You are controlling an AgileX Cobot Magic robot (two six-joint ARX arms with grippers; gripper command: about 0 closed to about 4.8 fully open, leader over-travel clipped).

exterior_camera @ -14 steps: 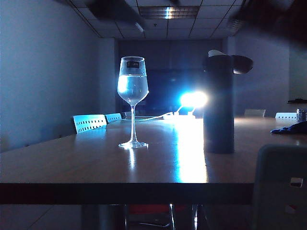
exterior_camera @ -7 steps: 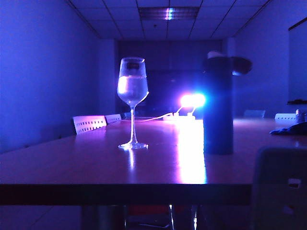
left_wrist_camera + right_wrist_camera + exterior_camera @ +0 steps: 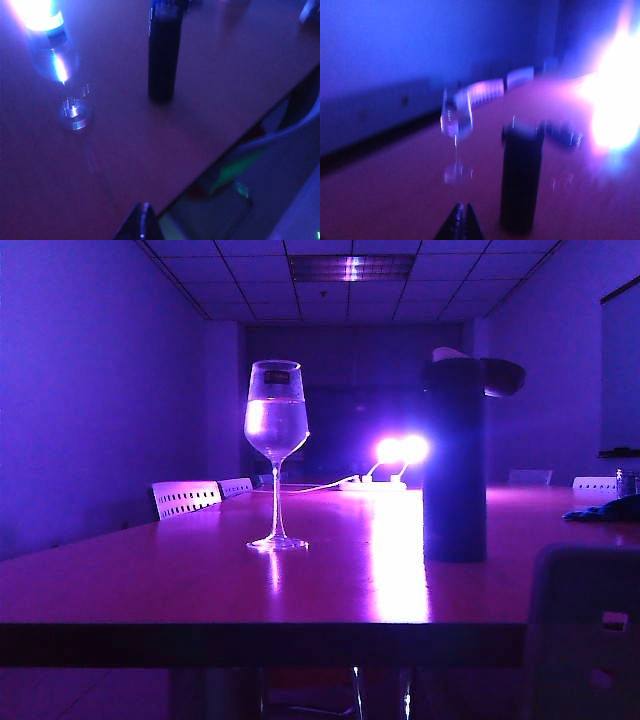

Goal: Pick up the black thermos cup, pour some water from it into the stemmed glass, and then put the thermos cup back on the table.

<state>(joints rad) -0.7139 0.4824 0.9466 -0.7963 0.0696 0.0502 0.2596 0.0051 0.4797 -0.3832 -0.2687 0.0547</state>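
Note:
The black thermos cup [image 3: 455,460] stands upright on the table [image 3: 200,590], its flip lid [image 3: 503,375] open to one side. The stemmed glass [image 3: 277,455] stands to its left, holding some water. No arm shows in the exterior view. In the left wrist view my left gripper [image 3: 143,206] is shut and empty near the table's edge, well short of the thermos cup [image 3: 163,52] and the glass [image 3: 55,55]. In the right wrist view my right gripper [image 3: 461,205] is shut and empty, pulled back from the thermos cup [image 3: 521,175] and the glass [image 3: 456,135].
Bright lamps [image 3: 402,449] glare at the far end of the table. White chair backs [image 3: 187,497] line the left side. A dark object [image 3: 608,508] lies at the right edge. A chair back [image 3: 585,630] stands in front at the right.
Dark blurred arm shapes at the top of the exterior view have gone from sight. The light has turned from pale blue to violet. Glass and thermos cup have not moved.

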